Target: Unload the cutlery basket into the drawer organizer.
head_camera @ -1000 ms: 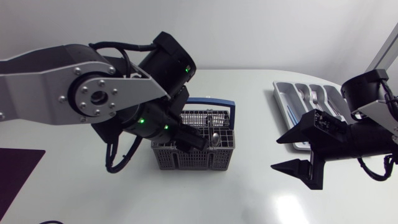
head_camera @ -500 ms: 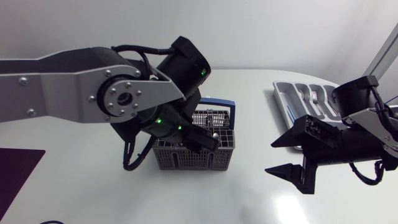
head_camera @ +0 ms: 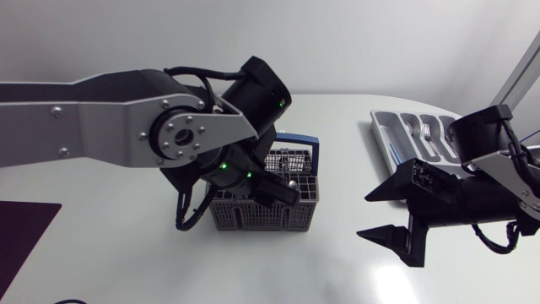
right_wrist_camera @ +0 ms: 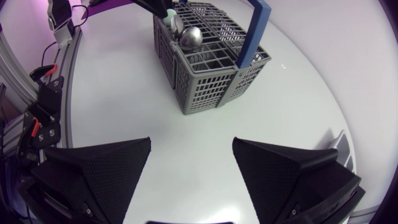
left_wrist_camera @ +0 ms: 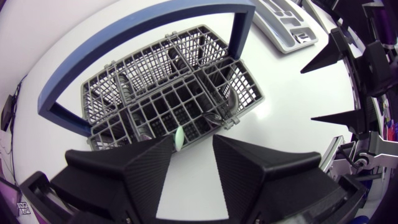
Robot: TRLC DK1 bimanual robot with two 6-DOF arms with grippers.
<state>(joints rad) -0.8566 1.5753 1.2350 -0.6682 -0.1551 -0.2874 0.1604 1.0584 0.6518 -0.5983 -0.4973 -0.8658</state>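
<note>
Two arms share the table in the head view: the left gripper (head_camera: 283, 192) hangs over the grey cutlery basket (head_camera: 253, 218) at the middle. The right gripper (head_camera: 364, 214) holds nothing, its fingers spread wide, beside the drawer organizer (head_camera: 377, 127) at the table's far right.

In the left wrist view the fingers stand apart above the basket's near compartments. A pale green utensil tip (left_wrist_camera: 178, 138) rises between them and seems to lie against one finger only, so nothing is clamped.

From the right wrist view, across open table, a spoon (right_wrist_camera: 191, 37) stands bowl-up in the basket's near corner, with the blue handle arching over the basket.

The cutlery looks light, stiff and smooth, and so probably slippery. A rounded spoon bowl would likely squirt from the pads. The better hold is probably across the flat of the stem just under the upstanding end, followed by a straight lift clear of the mesh.
</note>
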